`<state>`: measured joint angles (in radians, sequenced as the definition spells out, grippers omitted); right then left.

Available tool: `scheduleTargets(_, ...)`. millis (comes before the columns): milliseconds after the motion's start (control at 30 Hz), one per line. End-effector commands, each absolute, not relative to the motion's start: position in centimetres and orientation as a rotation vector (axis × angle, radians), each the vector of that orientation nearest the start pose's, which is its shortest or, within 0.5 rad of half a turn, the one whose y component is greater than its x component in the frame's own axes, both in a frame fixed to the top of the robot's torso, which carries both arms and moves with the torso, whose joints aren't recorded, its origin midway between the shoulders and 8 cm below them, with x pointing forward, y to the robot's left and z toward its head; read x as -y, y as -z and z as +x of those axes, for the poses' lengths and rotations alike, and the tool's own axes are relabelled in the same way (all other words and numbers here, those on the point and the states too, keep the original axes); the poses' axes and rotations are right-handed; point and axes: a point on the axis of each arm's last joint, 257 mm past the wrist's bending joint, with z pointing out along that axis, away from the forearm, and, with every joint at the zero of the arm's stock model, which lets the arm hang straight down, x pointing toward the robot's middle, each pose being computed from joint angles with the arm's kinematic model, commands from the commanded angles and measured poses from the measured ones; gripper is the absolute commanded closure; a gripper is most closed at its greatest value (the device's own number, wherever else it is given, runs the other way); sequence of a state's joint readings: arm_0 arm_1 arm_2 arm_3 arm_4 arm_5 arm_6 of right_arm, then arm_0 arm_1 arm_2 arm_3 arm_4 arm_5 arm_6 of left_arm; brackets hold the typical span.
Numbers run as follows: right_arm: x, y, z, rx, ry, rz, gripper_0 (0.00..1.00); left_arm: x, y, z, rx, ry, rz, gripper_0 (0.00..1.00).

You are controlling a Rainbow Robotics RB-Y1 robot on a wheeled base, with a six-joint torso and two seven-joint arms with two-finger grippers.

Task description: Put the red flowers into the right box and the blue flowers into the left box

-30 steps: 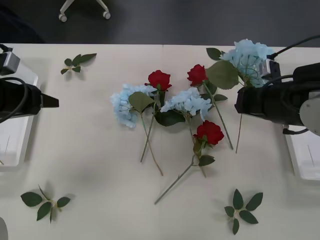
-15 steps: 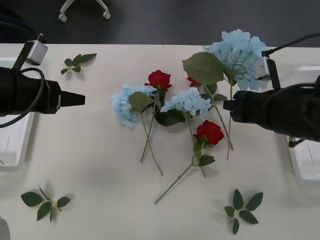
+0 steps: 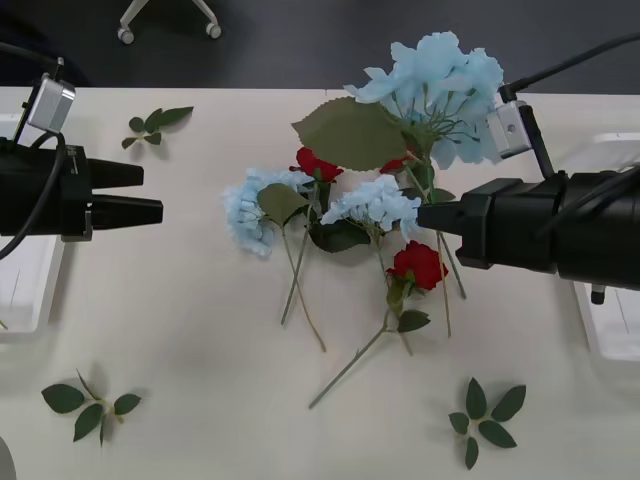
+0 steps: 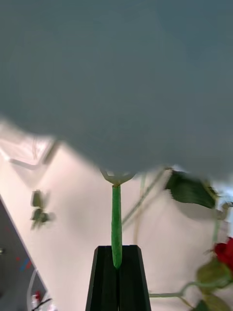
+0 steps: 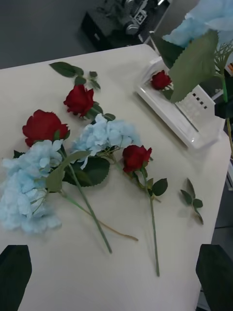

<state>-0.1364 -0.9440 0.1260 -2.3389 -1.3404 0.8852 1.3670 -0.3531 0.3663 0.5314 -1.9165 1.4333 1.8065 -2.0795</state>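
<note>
My right gripper (image 3: 428, 217) is shut on the green stem (image 4: 116, 218) of a blue flower (image 3: 440, 80), which it holds up above the table's right middle; its black fingers (image 4: 104, 277) clamp the stem. Two more blue flowers (image 3: 255, 205) (image 3: 375, 203) and three red flowers (image 3: 318, 162) (image 3: 418, 264) (image 3: 397, 163) lie mixed at the table's centre. My left gripper (image 3: 152, 195) hovers open at the left, apart from them. The right box (image 5: 179, 121) holds one red flower (image 5: 161, 80). The left box (image 3: 25, 290) lies under my left arm.
Flowerless leaf sprigs lie at the back left (image 3: 155, 122), front left (image 3: 90, 405) and front right (image 3: 485, 415). The right box's rim (image 3: 610, 320) shows at the table's right edge. A chair base (image 3: 170, 20) stands beyond the far edge.
My right gripper has raised the blue flower off the table and carried it leftward toward the centre. My left gripper has come inward from the left, and its fingers now stand apart.
</note>
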Motion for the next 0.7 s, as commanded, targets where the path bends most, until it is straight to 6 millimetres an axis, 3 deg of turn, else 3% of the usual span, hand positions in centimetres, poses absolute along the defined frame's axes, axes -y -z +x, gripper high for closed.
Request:
scheduleTargets(33, 7.9, 6.5, 35.8, -1.911, -0.893, -0.755, 1.00, -18.0, 8.0, 39.3, -1.805, 0.863, 0.984, 0.00)
scheduleTargets(267, 5.8, 4.1, 34.0, -1.752, -0.942, -0.867, 1.00, -17.7, 7.0, 38.5, -1.744, 0.904, 1.008, 0.00)
scheduleTargets(467, 3.1, 4.4, 33.2, -1.631, -0.963, -0.909, 1.00, -17.5, 7.2, 37.8, -1.668, 0.960, 1.068, 0.00)
scheduleTargets(700, -1.6, 5.4, 32.9, -1.496, -0.974, -0.949, 1.00, -17.4, 7.7, 37.5, -1.508, 1.057, 1.109, 0.00)
